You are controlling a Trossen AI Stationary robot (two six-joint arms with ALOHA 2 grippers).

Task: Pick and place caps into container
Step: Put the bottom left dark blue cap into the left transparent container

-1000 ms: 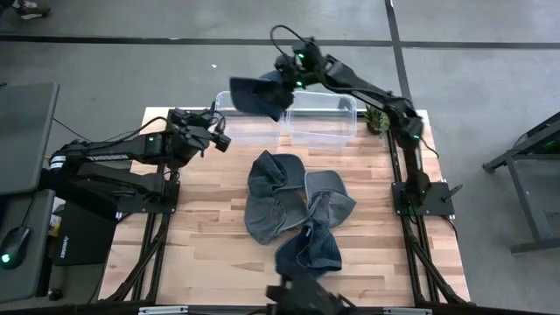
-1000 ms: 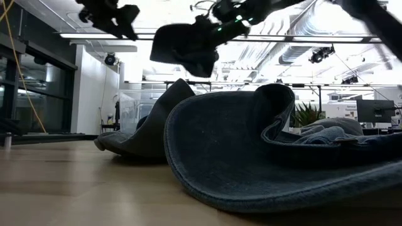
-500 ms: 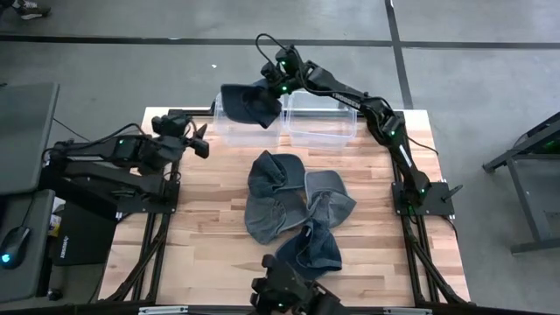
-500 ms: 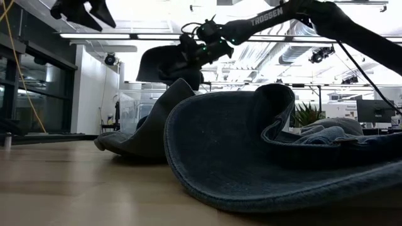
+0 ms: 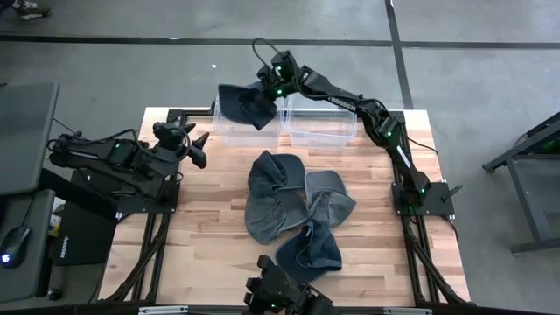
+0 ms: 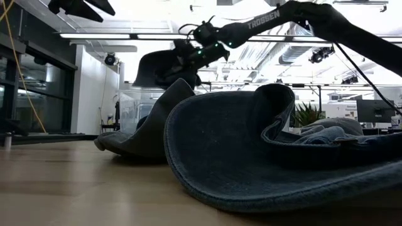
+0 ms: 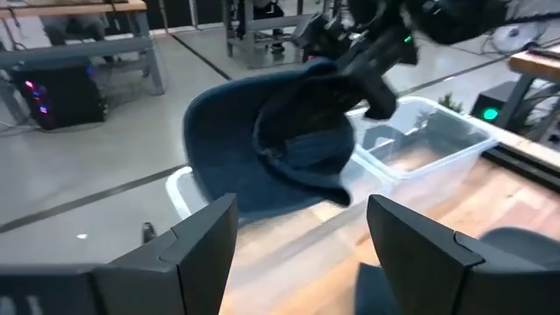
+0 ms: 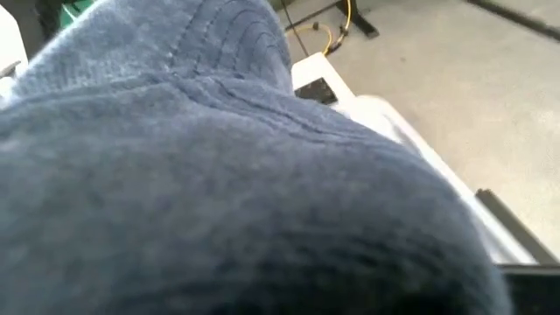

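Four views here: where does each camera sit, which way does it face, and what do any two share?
High: above the table, looking straight down; both arms, two bins, four caps on the table.
Low: at tabletop height, looking level across; caps up close, arms overhead.
Left wrist: on the left arm, facing the bins; its open fingers show.
Right wrist: on the right arm, filled by the held cap; no fingers visible.
Shared: high and left wrist both show the right gripper carrying that cap over the left bin.
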